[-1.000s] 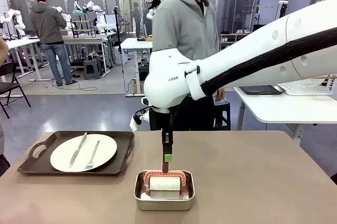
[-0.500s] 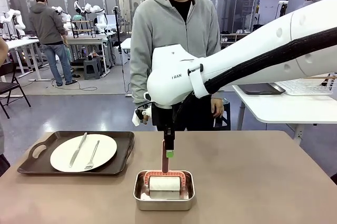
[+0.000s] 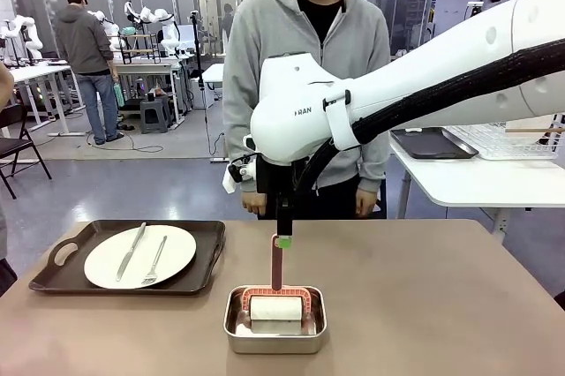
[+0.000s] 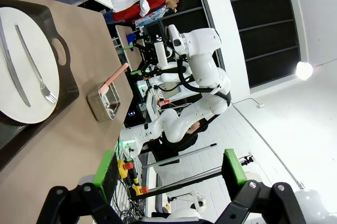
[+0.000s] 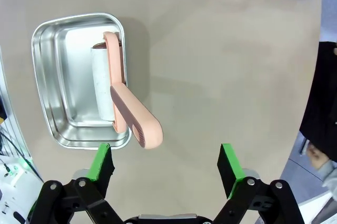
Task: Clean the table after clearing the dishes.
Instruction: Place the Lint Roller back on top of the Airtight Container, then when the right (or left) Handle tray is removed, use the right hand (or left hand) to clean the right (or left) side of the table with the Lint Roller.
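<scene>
Your right gripper (image 5: 166, 163) has its jaws spread wide, nothing pinched, hanging by the tip of the lint roller (image 5: 126, 108)'s pink handle. Its white roll sits in the steel pan (image 5: 68, 66) at 6 o'clock from the jaws. Your left gripper (image 4: 168, 167) is spread and empty too. The table (image 3: 424, 297) is plain matte tan. Count: one dark brown tray (image 3: 212, 239) at 10 o'clock of the pan, carrying one white plate (image 3: 177, 244), one knife (image 3: 132, 250), one fork (image 3: 154, 261). One person (image 3: 300, 67) stands at 12 o'clock.
</scene>
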You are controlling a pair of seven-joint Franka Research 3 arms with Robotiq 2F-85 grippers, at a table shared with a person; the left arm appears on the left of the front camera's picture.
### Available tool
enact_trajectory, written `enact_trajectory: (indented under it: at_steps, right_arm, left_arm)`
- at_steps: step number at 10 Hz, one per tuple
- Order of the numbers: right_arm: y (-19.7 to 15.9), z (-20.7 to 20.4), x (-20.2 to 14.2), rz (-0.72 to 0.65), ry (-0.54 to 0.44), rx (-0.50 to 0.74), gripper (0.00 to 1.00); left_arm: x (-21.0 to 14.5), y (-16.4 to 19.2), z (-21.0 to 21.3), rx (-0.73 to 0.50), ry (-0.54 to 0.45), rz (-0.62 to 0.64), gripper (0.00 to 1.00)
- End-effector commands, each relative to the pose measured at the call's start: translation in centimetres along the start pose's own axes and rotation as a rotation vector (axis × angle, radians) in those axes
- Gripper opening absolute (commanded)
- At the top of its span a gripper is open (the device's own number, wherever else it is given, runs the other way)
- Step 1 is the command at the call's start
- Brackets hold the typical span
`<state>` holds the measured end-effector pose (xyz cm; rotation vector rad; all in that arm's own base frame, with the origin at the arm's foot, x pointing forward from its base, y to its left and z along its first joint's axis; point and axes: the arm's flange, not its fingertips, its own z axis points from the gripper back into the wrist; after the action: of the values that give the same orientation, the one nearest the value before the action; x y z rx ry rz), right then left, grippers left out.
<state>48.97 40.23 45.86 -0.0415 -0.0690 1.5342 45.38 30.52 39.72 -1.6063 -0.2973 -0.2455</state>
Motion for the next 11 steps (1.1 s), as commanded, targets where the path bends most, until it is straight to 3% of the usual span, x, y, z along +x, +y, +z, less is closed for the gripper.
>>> enact_trajectory:
  at_steps: [1,11]
  right_arm:
    - [0.4,0.1,-1.0,0.017,-0.034,-0.01,1.0]
    - [-0.1,0.2,-0.1,-0.003,-0.005,-0.005,1.0]
  left_arm:
    - [-0.5,-0.4,-0.2,0.012,-0.005,-0.015,1.0]
    - [-0.5,-0.4,-0.2,0.012,-0.005,-0.015,1.0]
